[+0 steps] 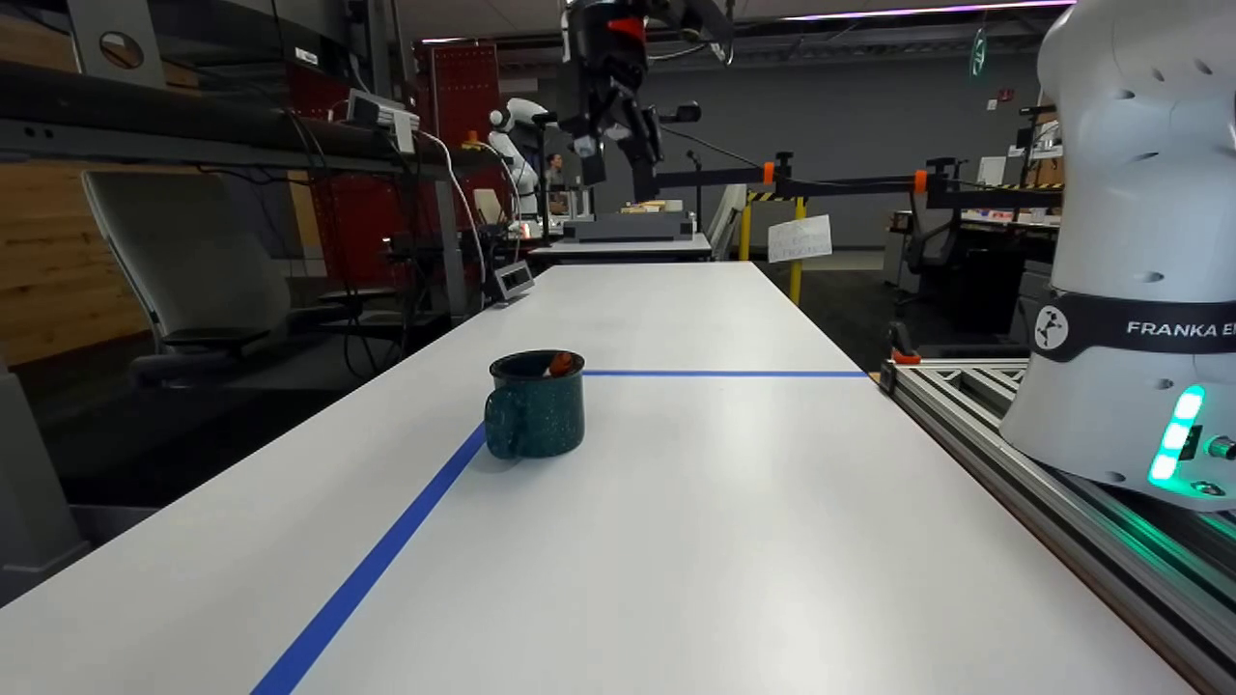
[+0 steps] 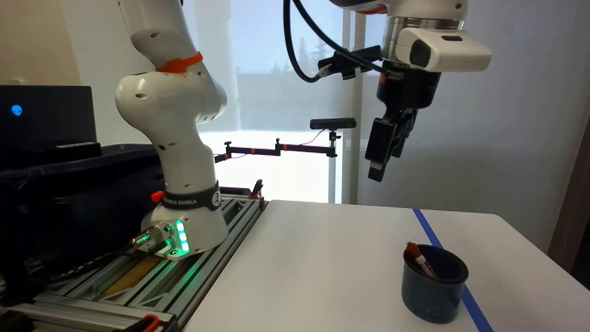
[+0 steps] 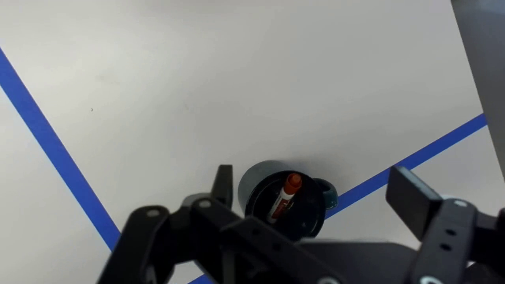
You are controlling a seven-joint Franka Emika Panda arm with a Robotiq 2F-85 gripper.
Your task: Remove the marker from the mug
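Note:
The dark teal mug (image 1: 543, 417) stands upright on the white table; it also shows in an exterior view (image 2: 431, 297) and in the wrist view (image 3: 254, 181). The marker (image 3: 284, 199) leans inside the mug with its orange-red end up near the rim. Its white and red body goes down into the mug, and the low end is in shadow. The orange end shows above or at the rim in both exterior views (image 1: 559, 364) (image 2: 420, 259). My gripper (image 2: 386, 165) is open and empty, pointing down, well above the table and apart from the mug. In the wrist view its fingers (image 3: 311, 173) stand wide apart.
The white table (image 1: 734, 502) carries blue tape lines (image 1: 372, 569) that meet near the mug. A small grey device (image 1: 514, 280) stands at the table's edge. The arm's base (image 2: 196, 230) is on a metal frame (image 2: 239, 244) beside the table.

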